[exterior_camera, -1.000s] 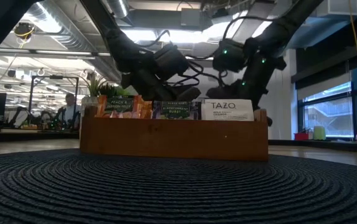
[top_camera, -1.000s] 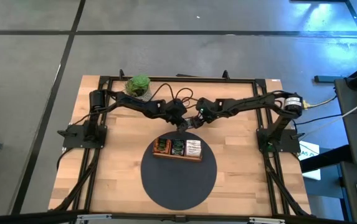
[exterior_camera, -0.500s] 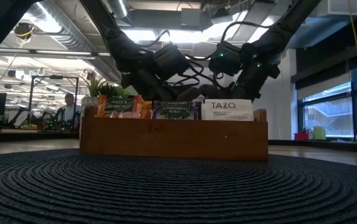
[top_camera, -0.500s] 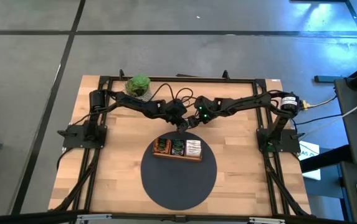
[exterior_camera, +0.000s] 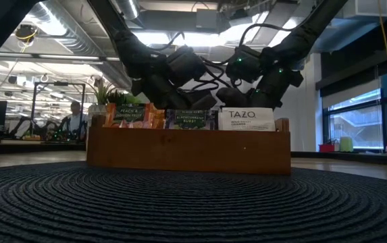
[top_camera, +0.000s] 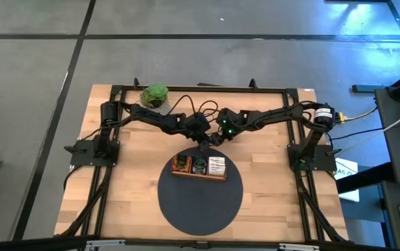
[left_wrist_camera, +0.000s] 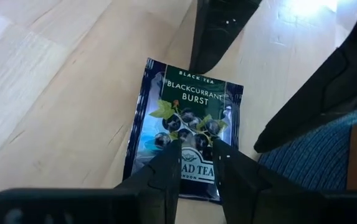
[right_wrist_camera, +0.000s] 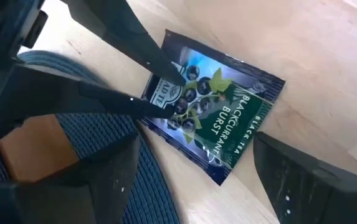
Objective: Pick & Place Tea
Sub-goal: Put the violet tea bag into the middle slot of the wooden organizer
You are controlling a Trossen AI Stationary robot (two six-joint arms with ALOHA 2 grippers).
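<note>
The tea packet (left_wrist_camera: 184,134), a dark Blackcurrant Burst one, lies on the bare wood beside the round mat's (top_camera: 200,202) edge, just behind the tray (top_camera: 200,166). The left gripper (left_wrist_camera: 197,158) is over its near edge, fingers slightly apart. The right gripper (right_wrist_camera: 190,168) hangs over it, fingers spread wide, holding nothing.

1. High view: straight down from well above, taking in the whole table (top_camera: 137,181), both arms and the floor around.
2. Low view: at mat (exterior_camera: 179,202) level, close to the tray (exterior_camera: 188,150), facing the room.
3. Both wrist views: close, from opposite sides, sharing one packet (left_wrist_camera: 181,127) (right_wrist_camera: 212,112).
</note>
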